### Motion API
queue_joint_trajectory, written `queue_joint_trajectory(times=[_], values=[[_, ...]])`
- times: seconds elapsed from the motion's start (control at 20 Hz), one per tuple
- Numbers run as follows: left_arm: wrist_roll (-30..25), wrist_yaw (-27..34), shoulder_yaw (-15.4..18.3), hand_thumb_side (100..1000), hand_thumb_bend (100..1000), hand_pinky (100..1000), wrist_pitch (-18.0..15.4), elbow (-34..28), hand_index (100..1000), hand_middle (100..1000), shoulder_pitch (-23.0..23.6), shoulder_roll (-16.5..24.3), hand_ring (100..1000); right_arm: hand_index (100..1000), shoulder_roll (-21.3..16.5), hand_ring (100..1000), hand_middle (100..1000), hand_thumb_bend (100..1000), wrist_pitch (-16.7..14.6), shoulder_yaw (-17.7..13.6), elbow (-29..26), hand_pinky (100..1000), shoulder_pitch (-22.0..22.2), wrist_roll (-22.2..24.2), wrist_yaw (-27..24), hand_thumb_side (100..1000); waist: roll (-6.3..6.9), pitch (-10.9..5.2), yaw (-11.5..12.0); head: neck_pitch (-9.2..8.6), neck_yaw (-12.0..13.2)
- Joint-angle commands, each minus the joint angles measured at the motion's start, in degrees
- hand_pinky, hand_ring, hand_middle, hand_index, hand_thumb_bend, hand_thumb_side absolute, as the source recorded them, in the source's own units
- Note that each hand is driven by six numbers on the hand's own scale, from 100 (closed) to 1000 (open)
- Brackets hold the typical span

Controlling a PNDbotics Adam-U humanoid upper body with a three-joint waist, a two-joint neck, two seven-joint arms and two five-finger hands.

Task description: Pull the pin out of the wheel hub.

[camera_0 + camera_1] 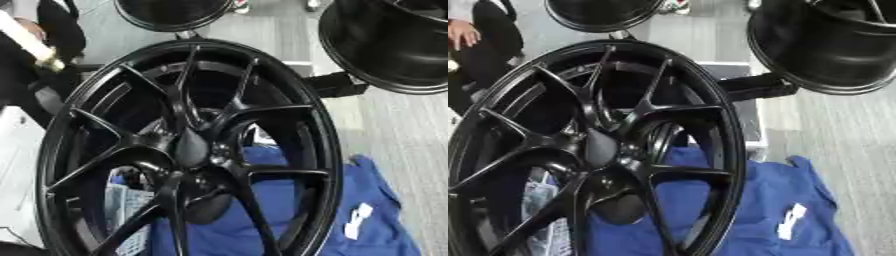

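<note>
Only a white part of the robot's left arm or hand enters at the upper left of the left eye view, so nothing can be said of how the fingers stand.

A large black wheel (188,150) fills most of both views, standing tilted with its face toward the camera. Its rim looks nearly round. Thin paired spokes spread from the wheel hub (191,146), which sits a little toward 9 o'clock of the left eye view's centre. No pin can be made out at the hub; the centre reads as a dark grey, pointed cone with dark hollows around it.

Behind and below the wheel lies a blue cloth (372,200), spreading toward 5 o'clock, with a small white tag (357,220) on it. A patch of printed paper (122,200) shows through the spokes at 7 o'clock.

A second black rim (833,45) sits at 1 o'clock, and a third rim (175,12) at 12 o'clock, both well apart from the hub. A black block (754,87) lies between the big wheel's edge and the second rim.

The right eye view shows the wheel shifted toward 9 o'clock, cutting off its left edge, and shows more of the grey floor (859,150) at 3 o'clock. The left eye view shows the wheel's whole left rim.
</note>
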Motion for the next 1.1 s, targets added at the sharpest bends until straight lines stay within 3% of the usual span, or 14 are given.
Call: queue_joint_trajectory(times=[0.05, 0.1, 0.25, 0.3, 0.35, 0.45, 0.5, 0.55, 0.65, 0.85, 1.1], values=[[0.25, -2.65, 2.82, 100, 393, 593, -2.82, 6.57, 596, 475, -0.16, 2.93, 485, 706, -1.76, 611, 530, 100, 0.97, -0.84, -0.86, 666, -0.34, -1.27, 0.51, 587, -0.04, -1.08, -0.08, -0.48, 0.17], [-0.26, -3.81, 2.76, 100, 424, 636, -3.97, 7.89, 629, 503, 0.15, 2.90, 529, 707, -1.74, 611, 530, 100, 0.97, -0.81, -0.86, 666, -0.42, -1.23, 0.48, 586, -0.14, -1.04, -0.19, -0.61, 0.26], [-2.83, -8.11, 2.01, 100, 554, 857, -7.50, 9.92, 860, 789, 1.25, 2.69, 811, 707, -1.66, 611, 530, 100, 0.99, -0.78, -0.86, 666, -0.65, -1.11, 0.40, 586, -0.40, -0.85, -0.59, -0.84, 0.56], [-4.89, -9.24, 1.57, 224, 592, 899, -9.19, 10.04, 900, 829, 1.56, 2.52, 855, 707, -1.63, 611, 530, 100, 1.01, -0.76, -0.86, 666, -0.72, -1.07, 0.35, 586, -0.49, -0.77, -0.74, -0.89, 0.64], [-6.99, -10.26, 1.41, 370, 626, 911, -10.83, 10.24, 918, 851, 1.71, 2.39, 872, 707, -1.63, 611, 530, 100, 1.03, -0.74, -0.86, 667, -0.77, -1.05, 0.31, 585, -0.56, -0.71, -0.84, -0.88, 0.67], [-9.88, -11.96, 1.40, 420, 640, 916, -13.40, 10.61, 931, 870, 1.77, 2.16, 885, 707, -1.64, 611, 530, 100, 1.05, -0.76, -0.86, 667, -0.83, -1.05, 0.26, 585, -0.62, -0.63, -0.97, -0.83, 0.72], [-10.60, -12.58, 1.48, 501, 640, 910, -14.21, 10.68, 933, 869, 1.68, 2.03, 879, 707, -1.65, 611, 530, 100, 1.05, -0.76, -0.86, 666, -0.87, -1.05, 0.23, 586, -0.64, -0.58, -1.01, -0.84, 0.69], [-10.94, -13.10, 1.60, 524, 631, 892, -14.71, 10.70, 922, 851, 1.56, 1.91, 862, 707, -1.66, 611, 529, 100, 1.05, -0.74, -0.86, 666, -0.91, -1.05, 0.19, 586, -0.64, -0.54, -1.02, -0.81, 0.65], [-10.48, -13.95, 1.93, 490, 547, 838, -14.61, 10.78, 863, 786, 1.29, 1.70, 800, 706, -1.65, 611, 529, 100, 1.03, -0.75, -0.86, 666, -0.92, -1.09, 0.16, 586, -0.60, -0.49, -0.95, -0.72, 0.62], [-4.80, -13.39, 2.91, 334, 377, 763, -10.82, 10.61, 785, 669, 0.39, 0.97, 691, 706, -1.64, 611, 529, 100, 0.99, -0.73, -0.86, 666, -0.96, -1.18, 0.13, 585, -0.59, -0.50, -0.76, -0.54, 0.49], [4.06, -5.66, 2.51, 245, 314, 726, -11.85, 5.73, 751, 603, 0.09, -0.08, 623, 707, -2.14, 613, 531, 100, 1.10, -0.63, -0.86, 669, -1.36, -0.88, 0.39, 579, -0.77, -0.70, -0.83, -0.53, 0.43]])
